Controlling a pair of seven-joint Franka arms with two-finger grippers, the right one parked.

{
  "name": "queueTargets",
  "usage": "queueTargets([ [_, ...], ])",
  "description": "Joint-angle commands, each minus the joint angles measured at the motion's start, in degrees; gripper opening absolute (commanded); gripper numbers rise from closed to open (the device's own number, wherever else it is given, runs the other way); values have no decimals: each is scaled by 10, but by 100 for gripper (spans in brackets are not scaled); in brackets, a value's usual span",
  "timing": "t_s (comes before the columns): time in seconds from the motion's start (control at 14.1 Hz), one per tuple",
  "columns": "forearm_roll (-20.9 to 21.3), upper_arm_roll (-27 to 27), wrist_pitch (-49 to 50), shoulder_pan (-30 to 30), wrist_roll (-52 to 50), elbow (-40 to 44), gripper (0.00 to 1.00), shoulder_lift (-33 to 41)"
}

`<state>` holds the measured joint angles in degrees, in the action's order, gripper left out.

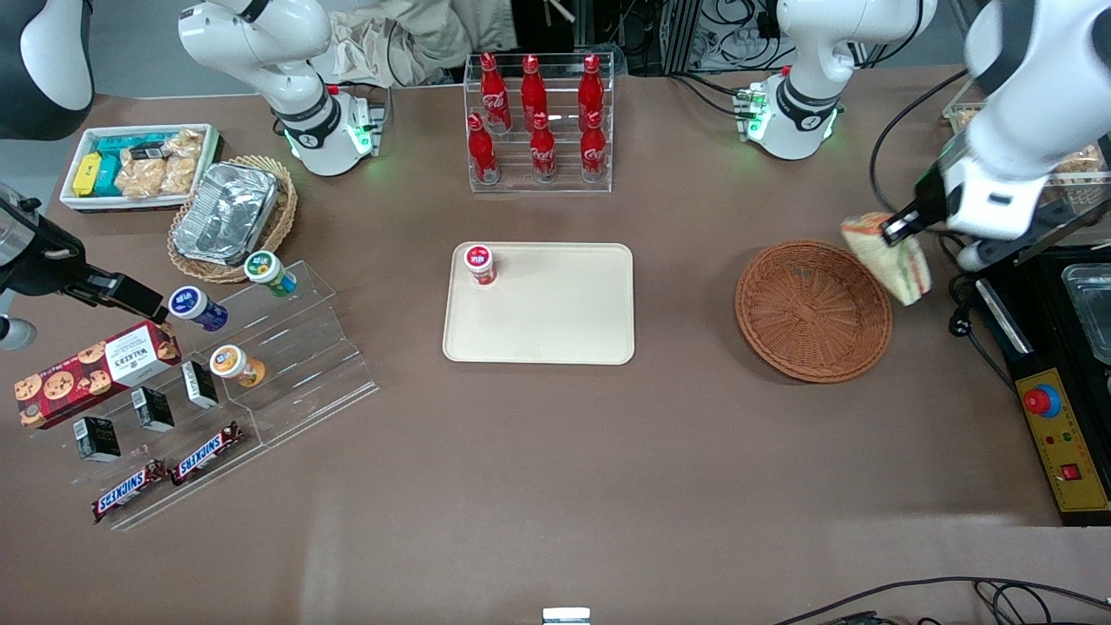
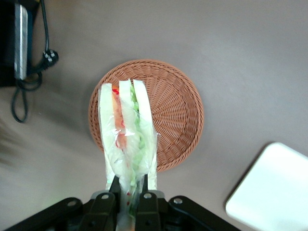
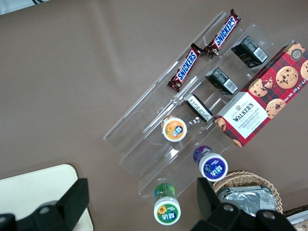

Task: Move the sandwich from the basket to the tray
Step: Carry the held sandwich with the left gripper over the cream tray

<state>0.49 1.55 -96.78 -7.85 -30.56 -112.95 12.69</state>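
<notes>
I have the sandwich (image 2: 127, 134) pinched tight in the gripper (image 2: 129, 185), fingers clamped on its narrow end. It hangs in the air above the empty basket (image 1: 813, 311). Next I think I must carry it sideways to the tray (image 1: 555, 321) and lower it beside the small red jar (image 1: 479, 263).

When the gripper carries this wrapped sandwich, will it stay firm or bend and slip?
The sandwich probably squashes easily: the gripper pinches soft bread layers at one end. Its clear wrap may be slippery. It hangs above the basket, apparently light.
</notes>
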Motion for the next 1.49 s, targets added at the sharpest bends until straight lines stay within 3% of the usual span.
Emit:
queueTargets([
  [0.0,-8,-1,61,13,94,60,0,-13],
  [0.35,-13,-26,101,4,228,59,0,-15],
  [0.57,-62,-47,102,3,225,55,0,-18],
  [0.99,-62,-184,15,2,112,53,0,-86],
  [1.28,-29,-271,-117,1,29,51,0,-169],
  [1.42,-7,-277,-169,-34,3,49,0,-209],
])
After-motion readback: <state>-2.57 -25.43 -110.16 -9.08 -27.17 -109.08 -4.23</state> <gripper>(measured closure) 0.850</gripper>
